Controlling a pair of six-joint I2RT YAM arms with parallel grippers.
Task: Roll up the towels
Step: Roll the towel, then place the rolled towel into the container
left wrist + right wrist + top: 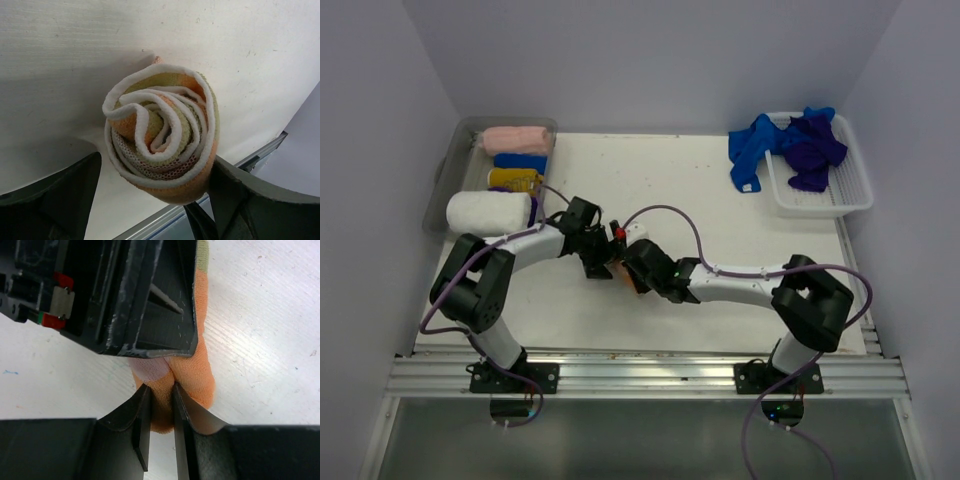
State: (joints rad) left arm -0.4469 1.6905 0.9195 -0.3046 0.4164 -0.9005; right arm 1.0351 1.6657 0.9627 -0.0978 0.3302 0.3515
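Observation:
A peach-orange towel (160, 135) with white and pale green bands lies rolled up at the table's middle (623, 272). The left wrist view shows its spiral end. My left gripper (156, 165) is open around the roll: its right finger (235, 190) touches the cloth and its left finger (75, 190) stands apart. My right gripper (161, 390) is shut on the orange cloth (192, 370) at the roll's other end, facing the left gripper (125, 295). Unrolled royal blue (748, 150) and dark purple (815, 150) towels lie at the back right.
A white lattice basket (850, 195) holds the loose towels, and one blue towel hangs over its rim onto the table. A grey bin (445, 175) at the left holds rolled pink (517, 138), blue (520, 160), yellow (513, 180) and white (488, 211) towels. An aluminium rail (650, 375) runs along the front edge.

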